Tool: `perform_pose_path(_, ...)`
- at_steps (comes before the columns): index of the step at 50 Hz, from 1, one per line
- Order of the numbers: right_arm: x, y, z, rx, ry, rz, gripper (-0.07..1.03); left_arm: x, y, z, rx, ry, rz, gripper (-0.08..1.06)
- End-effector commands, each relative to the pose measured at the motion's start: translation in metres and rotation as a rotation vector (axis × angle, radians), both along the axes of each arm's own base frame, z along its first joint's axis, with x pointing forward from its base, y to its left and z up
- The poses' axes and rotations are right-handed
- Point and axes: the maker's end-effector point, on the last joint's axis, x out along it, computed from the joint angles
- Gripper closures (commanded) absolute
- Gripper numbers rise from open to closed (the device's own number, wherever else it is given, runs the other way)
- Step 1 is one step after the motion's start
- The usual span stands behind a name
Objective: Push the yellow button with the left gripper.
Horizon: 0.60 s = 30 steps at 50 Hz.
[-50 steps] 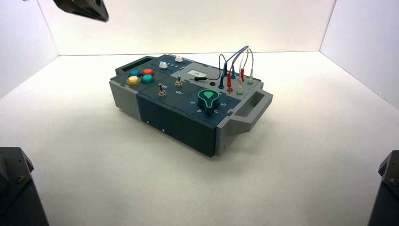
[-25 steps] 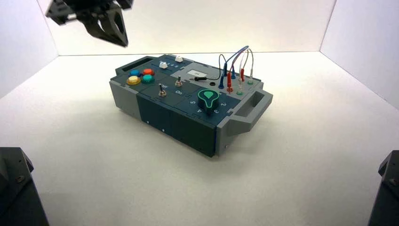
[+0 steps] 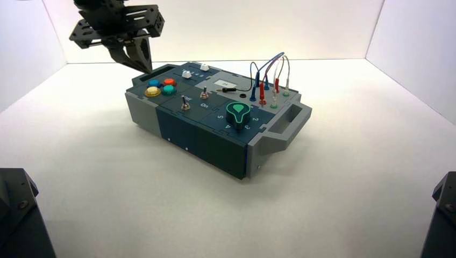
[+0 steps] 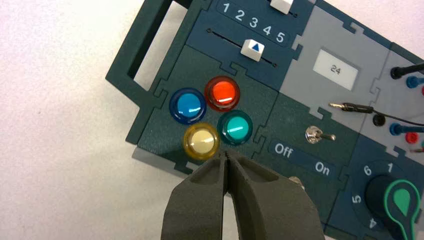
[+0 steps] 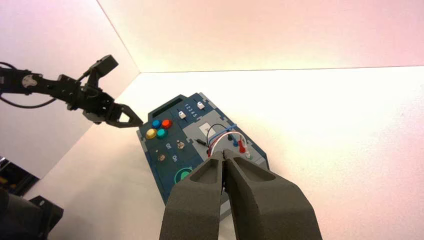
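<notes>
- The yellow button (image 4: 201,141) is seen on the box (image 3: 188,131), toward 9 o'clock from the top's centre in the high view.
- In that view it is neighboured by the blue button (image 4: 188,105) at 12 o'clock, the red button (image 4: 222,93) at 2 o'clock and the green button (image 4: 235,127) at 3 o'clock.
- The left gripper (image 3: 147,71) is held over the box's far left part, its tips at about 12 o'clock from the yellow button; its jaws are closed, with nothing gripped.
- Two switches (image 3: 185,104) are placed between the buttons and the knob (image 3: 238,114).
- Two white sliders (image 3: 186,74) are set toward 11 o'clock from the top's centre, and "24" is shown on the display (image 4: 336,69).
- The knob is mounted toward 4 o'clock, the wires (image 3: 271,62) are plugged in toward 2 o'clock.
- The right gripper (image 5: 224,156) is idle, pointed toward the box in its wrist view, with its jaws closed on nothing.
</notes>
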Motion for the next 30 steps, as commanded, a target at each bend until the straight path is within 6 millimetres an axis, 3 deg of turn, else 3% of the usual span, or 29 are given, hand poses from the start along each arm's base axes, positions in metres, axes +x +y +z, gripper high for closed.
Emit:
perform_pose_path(1,0.001,0.001,0.011,0.005,-0.013,0.002,0.99,0.013,-0.005,0.008,-0.005,-0.036,-0.01,1.01)
perform_pose_path(16,0.001,0.001,0.011,0.003,-0.013,0.002,0.99,0.016,-0.005,-0.008,0.017,0.0,-0.015,1.01)
perform_pose_path(30,0.002,0.001,0.011,0.005,-0.014,0.001,0.99,0.016,-0.005,-0.008,0.022,-0.003,-0.027,1.01)
